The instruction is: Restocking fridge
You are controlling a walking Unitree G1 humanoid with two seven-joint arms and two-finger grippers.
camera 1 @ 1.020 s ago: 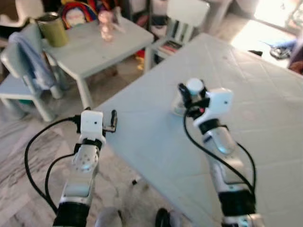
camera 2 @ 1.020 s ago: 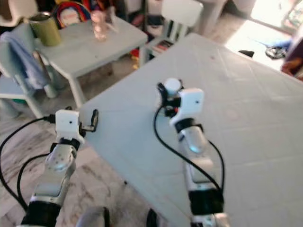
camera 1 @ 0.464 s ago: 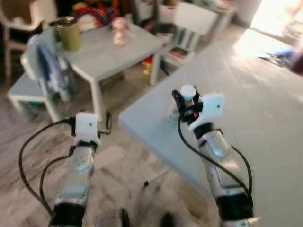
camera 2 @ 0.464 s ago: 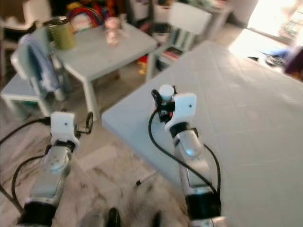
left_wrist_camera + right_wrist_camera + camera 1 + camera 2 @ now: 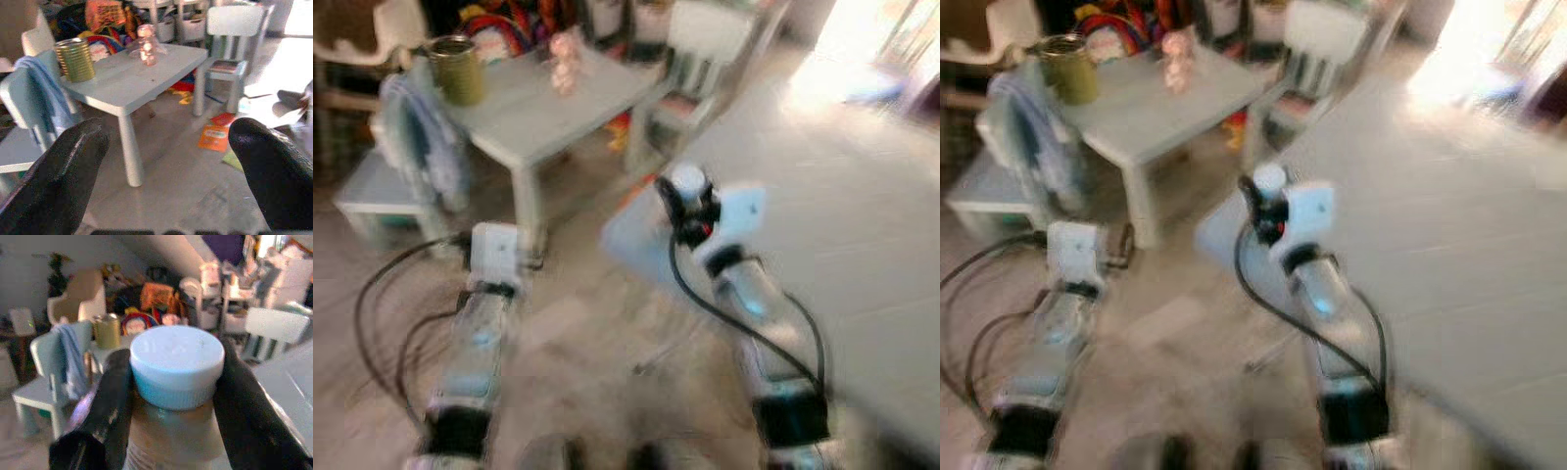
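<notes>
White-capped bottle sits clamped in the right gripper above the big table's corner; left gripper, fingers apart, hangs over bare floor.

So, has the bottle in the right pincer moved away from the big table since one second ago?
Yes. The bottle, held in the right pincer, stood well in over the big table; it now sits at the table's near corner, carried toward the small table.

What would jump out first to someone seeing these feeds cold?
The white-capped bottle clamped between the right gripper fingers, held up over the corner of the big pale table. Next, the left gripper, open and holding nothing, looks toward a small table carrying a gold can and a pink bottle, with a blue cloth over a chair beside it.
</notes>
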